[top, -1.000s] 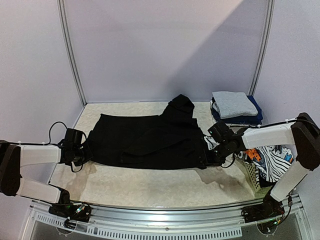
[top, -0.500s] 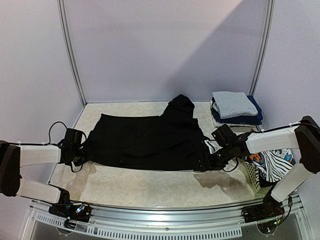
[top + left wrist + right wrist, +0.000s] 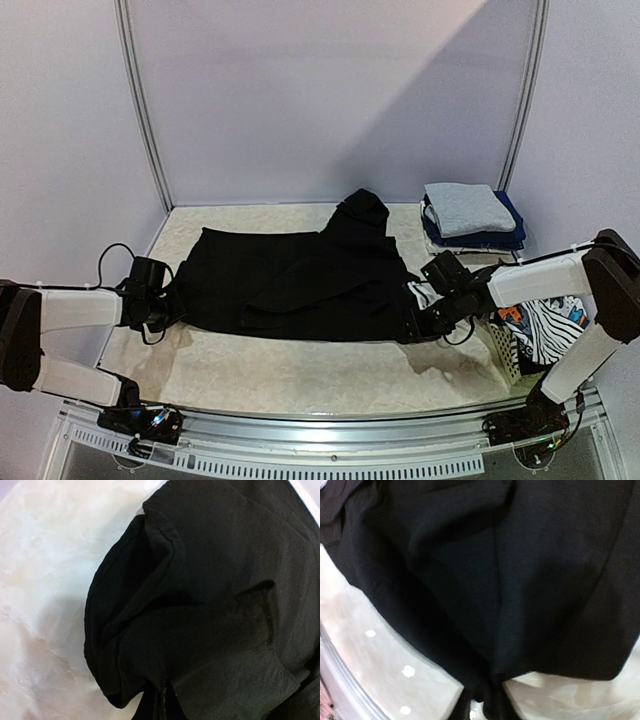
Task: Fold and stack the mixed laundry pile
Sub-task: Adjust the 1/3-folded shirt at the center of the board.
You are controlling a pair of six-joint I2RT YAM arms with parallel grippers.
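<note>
Lying flat across the middle of the bench is the black hooded top, its hood pointing toward the upper centre of the overhead view. At the left edge of the cloth, the left gripper is sitting low over the bench with its jaws together, pinching the garment's left border. In the left wrist view the black fabric is bunching into folds that are running down to the bottom edge of the frame. At the lower right corner of the top, the right gripper is clamping the hem. In the right wrist view the cloth is gathering to a point at the bottom of the frame. In the upper right of the overhead view a folded grey shirt is resting on folded navy blue pieces. At the right edge, the white lattice basket is holding an orange-black-white printed piece and a black-white striped piece.
</note>
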